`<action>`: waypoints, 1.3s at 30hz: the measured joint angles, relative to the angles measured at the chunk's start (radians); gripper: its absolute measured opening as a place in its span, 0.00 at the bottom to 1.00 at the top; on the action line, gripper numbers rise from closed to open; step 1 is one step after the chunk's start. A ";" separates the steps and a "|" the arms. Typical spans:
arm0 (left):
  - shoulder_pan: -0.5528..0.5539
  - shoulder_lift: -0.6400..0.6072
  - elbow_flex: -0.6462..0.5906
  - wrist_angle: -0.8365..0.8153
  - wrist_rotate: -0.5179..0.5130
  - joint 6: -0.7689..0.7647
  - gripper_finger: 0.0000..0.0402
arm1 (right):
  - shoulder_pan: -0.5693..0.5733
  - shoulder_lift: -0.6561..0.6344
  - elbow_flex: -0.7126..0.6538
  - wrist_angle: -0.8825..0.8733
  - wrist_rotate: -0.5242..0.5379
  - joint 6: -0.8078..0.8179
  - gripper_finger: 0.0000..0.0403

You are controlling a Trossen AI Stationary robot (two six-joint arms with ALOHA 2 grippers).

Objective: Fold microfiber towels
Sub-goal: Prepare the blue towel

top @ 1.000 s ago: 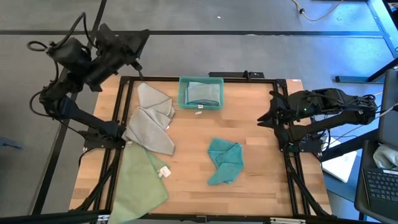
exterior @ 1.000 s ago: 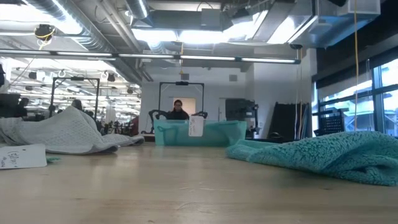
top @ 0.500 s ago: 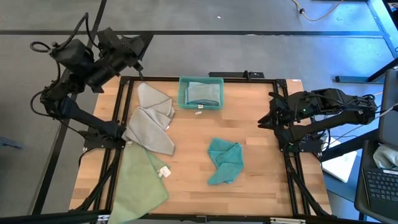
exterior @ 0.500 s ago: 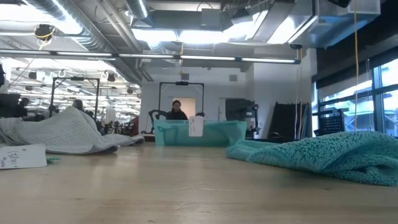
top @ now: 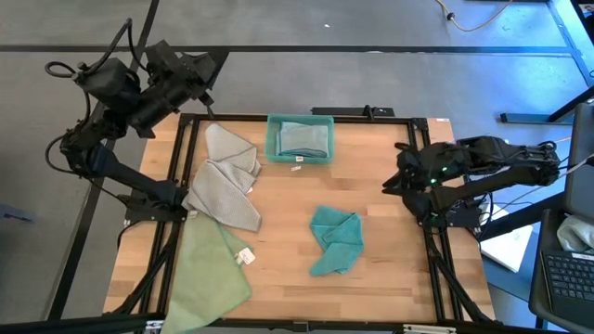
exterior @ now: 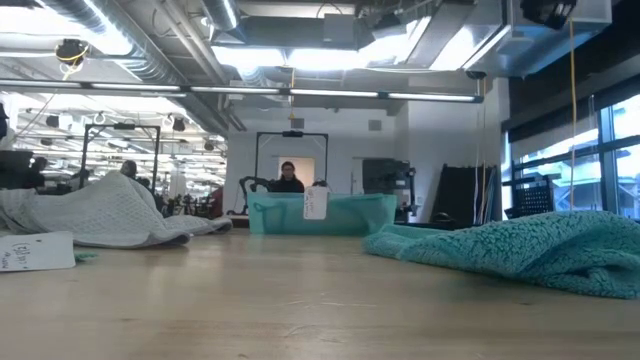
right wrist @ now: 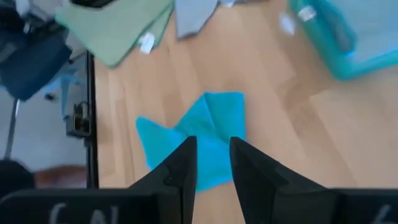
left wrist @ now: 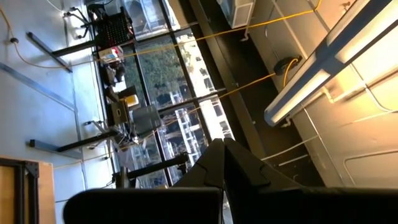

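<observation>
A crumpled teal towel (top: 334, 239) lies on the wooden table right of centre; it also shows in the right wrist view (right wrist: 211, 118). A rumpled light grey towel (top: 225, 176) lies at the left. A pale green towel (top: 209, 269) with a white tag (top: 245, 257) lies at the near left and hangs over the table's edge. My right gripper (top: 387, 187) hovers at the table's right edge, slightly open and empty, pointing toward the teal towel. My left gripper (top: 209, 70) is raised beyond the far left corner, shut and empty.
A teal plastic bin (top: 300, 156) stands at the far middle with a folded pale towel (top: 302, 137) inside. Bare wood lies between the teal towel and the right edge. In the low view a person shows far behind the bin (exterior: 320, 213).
My right gripper has shifted a little toward the table's near edge and toward the teal towel. The towels lie as before.
</observation>
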 joint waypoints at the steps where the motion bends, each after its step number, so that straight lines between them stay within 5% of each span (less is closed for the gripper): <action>1: 0.000 0.000 0.000 0.000 0.000 0.000 0.00 | 0.000 0.000 -0.028 0.021 -0.021 -0.001 0.24; 11: 0.000 0.000 0.000 0.000 0.000 0.000 0.00 | -0.002 0.172 -0.262 0.214 -0.187 -0.054 0.24; 39: 0.000 0.000 0.000 0.000 0.000 0.000 0.00 | -0.090 0.974 0.017 0.345 -0.512 -0.517 0.24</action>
